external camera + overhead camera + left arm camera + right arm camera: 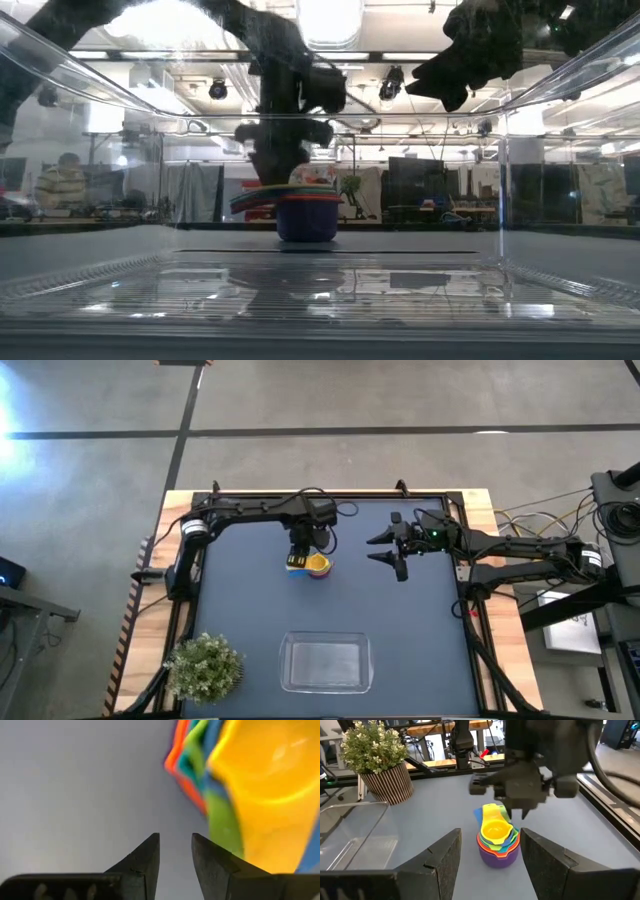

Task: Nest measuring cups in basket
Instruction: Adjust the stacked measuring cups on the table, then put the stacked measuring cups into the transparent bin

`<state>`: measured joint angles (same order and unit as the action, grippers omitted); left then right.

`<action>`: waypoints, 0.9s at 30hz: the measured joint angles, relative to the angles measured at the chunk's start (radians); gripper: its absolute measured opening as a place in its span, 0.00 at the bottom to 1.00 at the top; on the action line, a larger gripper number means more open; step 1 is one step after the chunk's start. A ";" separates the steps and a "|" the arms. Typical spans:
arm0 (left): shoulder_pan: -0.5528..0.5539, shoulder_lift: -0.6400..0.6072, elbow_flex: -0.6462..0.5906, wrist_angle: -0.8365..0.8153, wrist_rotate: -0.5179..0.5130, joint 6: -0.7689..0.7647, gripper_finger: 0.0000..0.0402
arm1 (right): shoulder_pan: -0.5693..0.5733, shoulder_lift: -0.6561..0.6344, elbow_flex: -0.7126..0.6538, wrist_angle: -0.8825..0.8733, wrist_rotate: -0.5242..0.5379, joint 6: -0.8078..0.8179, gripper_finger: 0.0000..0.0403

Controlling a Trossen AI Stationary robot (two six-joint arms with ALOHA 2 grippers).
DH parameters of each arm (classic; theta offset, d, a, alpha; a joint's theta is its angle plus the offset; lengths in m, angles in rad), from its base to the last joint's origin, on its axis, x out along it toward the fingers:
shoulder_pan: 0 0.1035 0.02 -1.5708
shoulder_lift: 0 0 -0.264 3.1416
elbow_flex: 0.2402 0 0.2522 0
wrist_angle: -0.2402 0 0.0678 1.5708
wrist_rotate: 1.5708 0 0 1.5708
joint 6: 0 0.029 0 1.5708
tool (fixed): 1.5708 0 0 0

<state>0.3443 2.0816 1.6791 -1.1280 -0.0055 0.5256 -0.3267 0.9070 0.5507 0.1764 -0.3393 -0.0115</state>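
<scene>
The cups [497,842] stand nested in one stack, yellow on top and purple at the bottom, handles fanned to one side, on the dark surface [240,620] well apart from the basket [325,663], which lies empty at the near edge beside the plant [205,667]. They look like light, stiff, smooth plastic: the stack should lift easily, but the rounded walls could slip and the inner cups could shift or tip if jolted. The bunched handles, or a pinch across the outer cup's rim, seem the safest hold.

The left end effector [299,556] hangs right over the handles; its fingers [145,857] stand a narrow gap apart with nothing between them, released, the cups just beside. The right end effector [397,550] waits well to the side, partly open and empty, facing the stack.
</scene>
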 joint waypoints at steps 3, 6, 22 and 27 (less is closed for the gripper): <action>-0.014 -0.031 -0.001 0.003 0.002 -0.026 0.24 | 0.000 0.000 0.000 0.000 0.000 0.002 0.47; -0.012 -0.076 -0.010 0.012 -0.005 -0.056 0.24 | 0.000 0.000 0.000 -0.001 0.000 0.010 0.47; -0.154 -0.352 -0.360 0.290 -0.061 -0.328 0.30 | 0.000 0.000 0.000 -0.007 0.000 -0.016 0.47; -0.155 -0.370 -0.389 0.319 -0.051 -0.351 0.47 | 0.000 0.000 -0.002 -0.007 0.000 -0.017 0.47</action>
<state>0.1892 1.7119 1.2896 -0.8091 -0.0561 0.1741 -0.3267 0.9070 0.5488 0.1696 -0.3395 -0.0288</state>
